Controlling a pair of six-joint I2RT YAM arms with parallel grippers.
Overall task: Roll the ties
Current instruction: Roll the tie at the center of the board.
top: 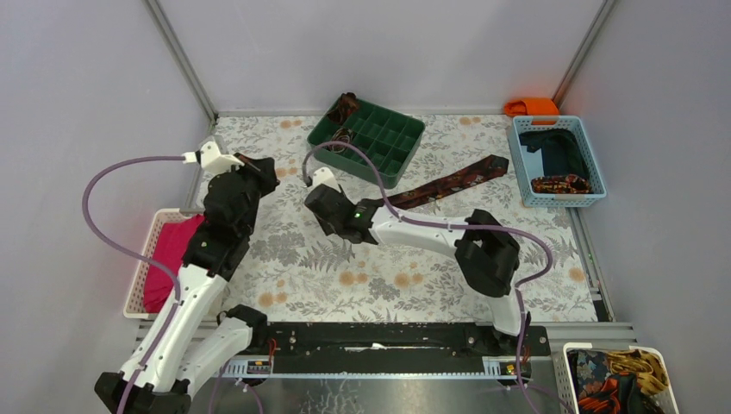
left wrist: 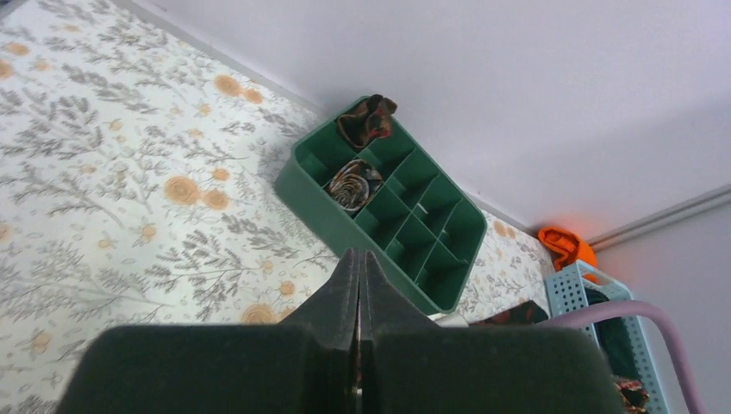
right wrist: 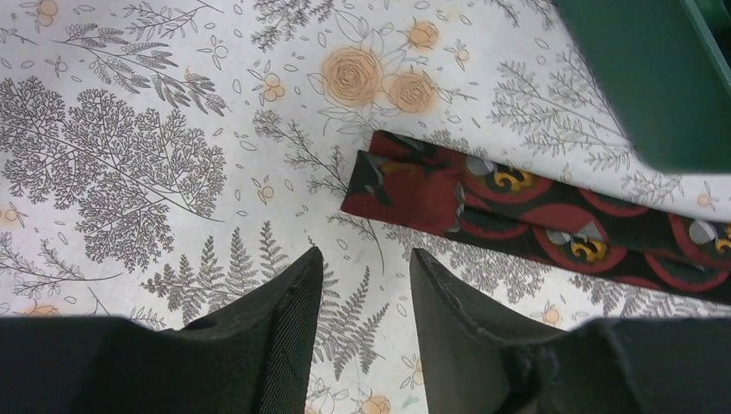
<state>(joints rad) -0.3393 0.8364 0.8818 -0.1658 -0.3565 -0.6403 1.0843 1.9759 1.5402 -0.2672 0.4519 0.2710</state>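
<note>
A dark maroon tie (top: 457, 179) with red circles lies flat as a long strip, running diagonally right of the green tray (top: 405, 164). Its narrow end (right wrist: 405, 185) is folded over once. My right gripper (right wrist: 365, 254) is open just short of that end, over bare cloth, with nothing between the fingers; in the top view it (top: 317, 191) stands left of the strip. Two rolled ties sit in the tray's compartments, one coil (left wrist: 353, 183) inside and another (left wrist: 369, 121) at the far corner. My left gripper (left wrist: 360, 253) is shut, raised and aimed at the tray.
A blue basket (top: 517, 159) at the right holds dark navy cloth and a patterned piece. An orange cloth (top: 532, 106) lies behind it. At the left edge a white basket (top: 142, 267) holds pink cloth. Another white basket (top: 569, 366) of fabrics stands at the near right.
</note>
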